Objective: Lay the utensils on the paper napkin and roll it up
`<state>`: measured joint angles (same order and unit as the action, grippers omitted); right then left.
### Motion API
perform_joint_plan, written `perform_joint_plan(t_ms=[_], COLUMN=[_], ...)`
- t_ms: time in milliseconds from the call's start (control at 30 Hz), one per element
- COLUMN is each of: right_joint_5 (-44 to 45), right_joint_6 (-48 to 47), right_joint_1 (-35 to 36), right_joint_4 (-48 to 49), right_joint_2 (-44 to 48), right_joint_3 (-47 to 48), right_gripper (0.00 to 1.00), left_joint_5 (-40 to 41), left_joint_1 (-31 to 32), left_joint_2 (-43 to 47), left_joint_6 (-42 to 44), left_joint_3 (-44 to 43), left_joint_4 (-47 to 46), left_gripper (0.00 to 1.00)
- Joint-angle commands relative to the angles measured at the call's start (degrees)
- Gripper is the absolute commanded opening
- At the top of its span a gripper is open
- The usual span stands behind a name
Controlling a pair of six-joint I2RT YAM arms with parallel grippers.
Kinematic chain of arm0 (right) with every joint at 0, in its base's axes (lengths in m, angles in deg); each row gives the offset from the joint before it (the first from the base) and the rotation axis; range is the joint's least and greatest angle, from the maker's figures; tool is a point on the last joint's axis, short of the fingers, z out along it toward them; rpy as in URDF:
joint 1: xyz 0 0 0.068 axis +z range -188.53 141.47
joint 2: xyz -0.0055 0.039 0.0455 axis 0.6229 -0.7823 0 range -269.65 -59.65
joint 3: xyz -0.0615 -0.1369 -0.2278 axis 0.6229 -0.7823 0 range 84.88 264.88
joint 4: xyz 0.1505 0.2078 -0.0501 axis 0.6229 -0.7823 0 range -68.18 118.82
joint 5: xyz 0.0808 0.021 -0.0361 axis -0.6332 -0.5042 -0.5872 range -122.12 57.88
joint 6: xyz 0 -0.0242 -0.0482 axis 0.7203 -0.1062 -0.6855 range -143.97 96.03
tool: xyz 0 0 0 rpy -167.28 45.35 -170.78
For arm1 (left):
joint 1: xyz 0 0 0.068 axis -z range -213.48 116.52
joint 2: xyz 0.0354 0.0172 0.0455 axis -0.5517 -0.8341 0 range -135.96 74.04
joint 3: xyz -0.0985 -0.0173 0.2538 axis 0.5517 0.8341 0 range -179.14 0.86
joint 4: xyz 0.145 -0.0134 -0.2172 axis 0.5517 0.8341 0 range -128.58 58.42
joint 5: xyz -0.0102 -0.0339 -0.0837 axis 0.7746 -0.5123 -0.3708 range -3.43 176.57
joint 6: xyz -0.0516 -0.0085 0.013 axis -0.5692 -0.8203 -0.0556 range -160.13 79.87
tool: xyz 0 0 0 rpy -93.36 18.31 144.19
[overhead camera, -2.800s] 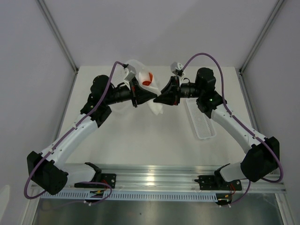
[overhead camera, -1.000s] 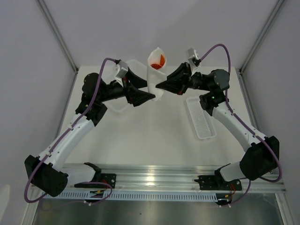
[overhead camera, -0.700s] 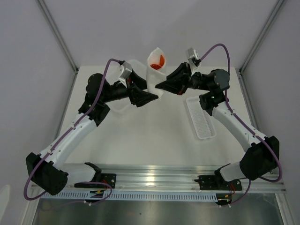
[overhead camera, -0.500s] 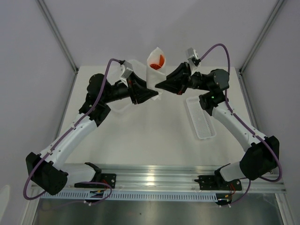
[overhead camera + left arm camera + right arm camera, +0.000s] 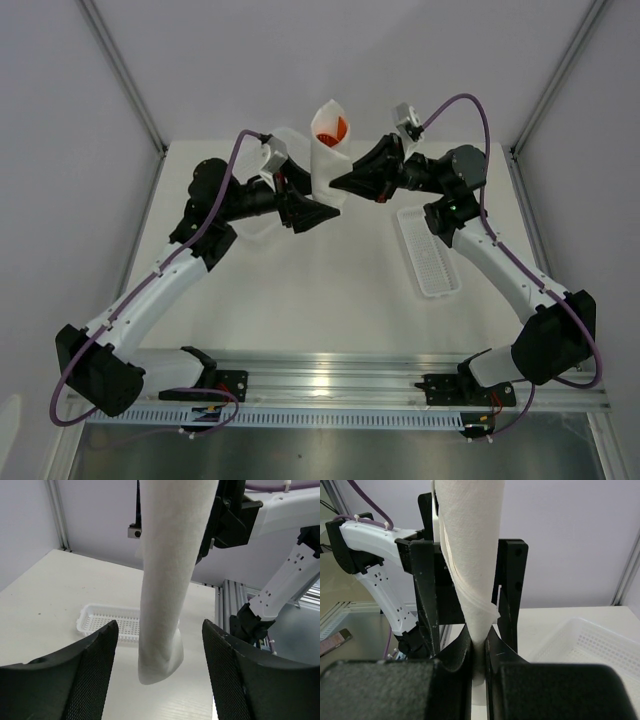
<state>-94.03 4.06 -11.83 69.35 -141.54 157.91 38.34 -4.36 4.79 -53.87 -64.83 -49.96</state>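
- Top external: right gripper (image 5: 338,182) is clamping the rolled paper napkin (image 5: 327,150) upright at 12 o'clock, utensils (image 5: 338,128) inside.
- Beside it, left gripper (image 5: 322,212) is reopening after a squeeze; rolling looks nearly done.

The utensils (image 5: 339,128) are almost wholly enclosed in the rolled paper napkin (image 5: 325,165). Only an orange-red patch is seen at the open top in the overhead view, so their number and kind cannot be told. In both wrist views the roll's upper end is cut off by the top edge. Its lower end is visible between the left fingers. The narrow tray (image 5: 100,622) is partly covered by the roll. The mesh basket (image 5: 590,640) is cut off at the right edge.
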Motion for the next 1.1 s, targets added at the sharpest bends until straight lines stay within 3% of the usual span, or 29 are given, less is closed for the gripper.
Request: perform_joint_plan(t_ms=[0, 133, 200, 333, 400, 433, 667, 867, 900, 1000, 1067], right_joint_5=[0.47, 0.65, 0.47, 0.82, 0.91, 1.09, 0.83, 1.0, 1.0, 1.18, 1.35], right_joint_6=[-0.7, 2.98, 5.53, 12.12, 12.66, 12.49, 7.3, 5.98, 5.81, 5.72, 5.54], right_joint_1=[0.37, 0.46, 0.37, 0.64, 0.9, 0.81, 0.99, 0.99, 0.9, 0.99, 0.99], right_joint_4=[1.65, 6.99, 9.73, 17.28, 17.74, 17.48, 10.89, 9.39, 9.21, 8.95, 8.16], right_joint_2=[1.99, 1.47, 0.86, -0.64, -0.91, -0.91, 0.41, 0.76, 0.94, 0.85, 0.76], right_joint_3=[2.2, 2.11, 2.02, 1.23, 1.06, 1.06, 0.97, 1.23, 1.15, 1.06, 1.06], right_gripper=[0.0, 0.0, 0.0, 0.0, 0.0, 0.0, 0.0, 0.0, 0.0, 0.0, 0.0], left_joint_5=[-2.31, -1.61, -0.56, 0.06, 0.33, 0.33, -0.11, -0.9, -1.25, -3.27, -3.19], left_joint_1=[-0.03, -0.03, -0.03, 0.32, 0.58, 0.58, 0.58, 0.58, 0.58, 0.58, 0.58], left_joint_2=[1.93, 1.75, 1.32, 0.7, 0.61, 0.7, 1.23, 1.4, 1.4, 1.84, 2.1], left_joint_6=[1.7, 1.78, 1.87, 1.26, 0.91, 0.73, 0.47, 0.82, 0.99, 2.13, 2.75], left_joint_3=[1.09, 1.44, 1.36, 1.01, 1.09, 1.18, 1.27, 1.62, 1.71, 1.97, 2.41], left_joint_4=[-1.19, -1.89, -2.24, -3.74, -4.18, -4.18, -4.0, -3.74, -3.74, -2.86, -2.07], left_gripper=[0.72, 0.74, 0.7, 0.53, 0.38, 0.29, 0.03, 0.01, 0.02, 0.59, 0.84])
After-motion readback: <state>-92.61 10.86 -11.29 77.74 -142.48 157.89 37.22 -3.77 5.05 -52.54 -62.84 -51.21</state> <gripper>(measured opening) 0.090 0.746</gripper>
